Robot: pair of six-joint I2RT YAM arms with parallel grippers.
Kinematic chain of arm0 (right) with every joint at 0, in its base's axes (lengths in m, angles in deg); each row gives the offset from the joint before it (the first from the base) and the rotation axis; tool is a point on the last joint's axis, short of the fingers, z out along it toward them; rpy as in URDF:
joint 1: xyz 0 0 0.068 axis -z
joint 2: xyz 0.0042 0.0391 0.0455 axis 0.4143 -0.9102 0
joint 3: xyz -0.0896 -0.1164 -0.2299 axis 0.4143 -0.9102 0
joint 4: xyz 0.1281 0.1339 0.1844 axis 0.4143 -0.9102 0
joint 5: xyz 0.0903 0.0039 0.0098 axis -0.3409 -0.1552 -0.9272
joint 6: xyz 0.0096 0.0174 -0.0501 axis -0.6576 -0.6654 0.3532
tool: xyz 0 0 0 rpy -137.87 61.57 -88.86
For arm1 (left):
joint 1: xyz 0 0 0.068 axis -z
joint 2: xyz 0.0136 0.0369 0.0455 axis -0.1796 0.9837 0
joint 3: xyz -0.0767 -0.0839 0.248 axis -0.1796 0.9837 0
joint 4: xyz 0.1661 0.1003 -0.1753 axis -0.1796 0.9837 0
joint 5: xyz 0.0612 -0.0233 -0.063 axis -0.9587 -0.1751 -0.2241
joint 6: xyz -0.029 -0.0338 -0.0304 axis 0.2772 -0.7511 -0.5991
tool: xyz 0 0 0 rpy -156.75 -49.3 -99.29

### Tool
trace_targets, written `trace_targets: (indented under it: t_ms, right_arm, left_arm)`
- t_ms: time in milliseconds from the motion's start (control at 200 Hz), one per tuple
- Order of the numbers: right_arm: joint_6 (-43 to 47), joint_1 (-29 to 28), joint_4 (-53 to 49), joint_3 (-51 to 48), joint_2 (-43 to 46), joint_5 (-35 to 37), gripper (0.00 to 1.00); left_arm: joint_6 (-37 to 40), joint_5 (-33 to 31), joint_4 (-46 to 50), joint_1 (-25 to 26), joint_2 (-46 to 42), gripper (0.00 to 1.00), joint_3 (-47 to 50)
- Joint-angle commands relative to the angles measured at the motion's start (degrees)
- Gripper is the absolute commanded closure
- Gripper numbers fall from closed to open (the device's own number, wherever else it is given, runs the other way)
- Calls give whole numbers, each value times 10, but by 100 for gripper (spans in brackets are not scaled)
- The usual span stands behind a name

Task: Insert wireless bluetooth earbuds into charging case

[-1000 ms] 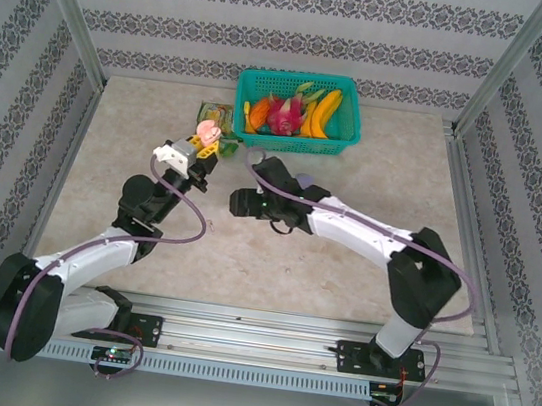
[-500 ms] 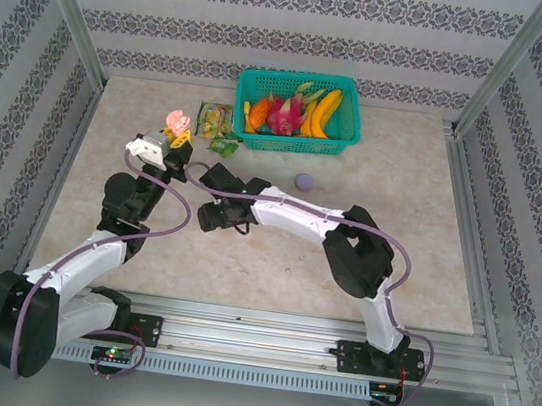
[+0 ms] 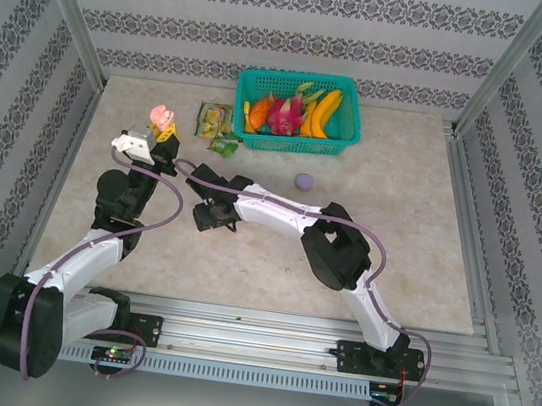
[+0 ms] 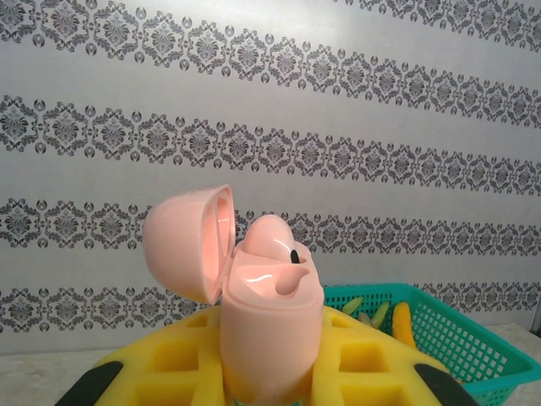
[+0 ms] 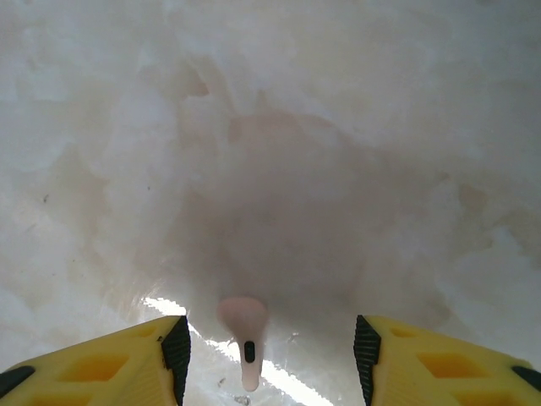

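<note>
My left gripper (image 4: 267,369) is shut on a pale pink charging case (image 4: 272,317) and holds it upright in the air. Its lid (image 4: 189,242) is flipped open to the left. One pink earbud (image 4: 270,236) sits in the case, and the socket beside it is bare. From above, the case (image 3: 162,113) is over the table's left side. My right gripper (image 5: 272,359) points down at the table, open. A second pink earbud (image 5: 244,328) lies flat between its fingers, nearer the left pad (image 5: 177,351), touching neither. In the top view that gripper (image 3: 212,219) is just right of the left arm.
A teal basket (image 3: 291,146) of toy fruit stands at the back centre, with snack packets (image 3: 215,119) to its left. A small round purple disc (image 3: 303,180) lies in front of the basket. Metal frame posts and patterned walls close in the table.
The left arm has carried the open case leftward. My right gripper has swung left and down over the earbud on the table, and its jaws have narrowed somewhat.
</note>
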Motion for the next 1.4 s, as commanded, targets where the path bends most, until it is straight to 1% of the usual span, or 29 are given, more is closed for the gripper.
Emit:
trace_targets:
  t_ms: [0,225,450,754,994,1394]
  right_arm:
    - [16,-9,-26,27,-23,14,44]
    - [19,-13,-44,55,-49,19,46]
    - [22,-17,-64,79,-67,32,52]
    - [24,-25,-79,78,-71,48,53]
    - [18,-29,-82,78,-74,53,60]
    - [11,-35,-82,65,-64,59,59]
  left_arm:
    - [-19,8,-11,-10,-8,100,-5]
    - [-27,9,-15,-17,-8,100,1]
    - [-32,11,-15,-22,-8,100,3]
    - [-37,14,-18,-23,-6,100,6]
    - [-39,15,-18,-24,-6,100,8]
    - [-42,18,-19,-24,-4,100,7]
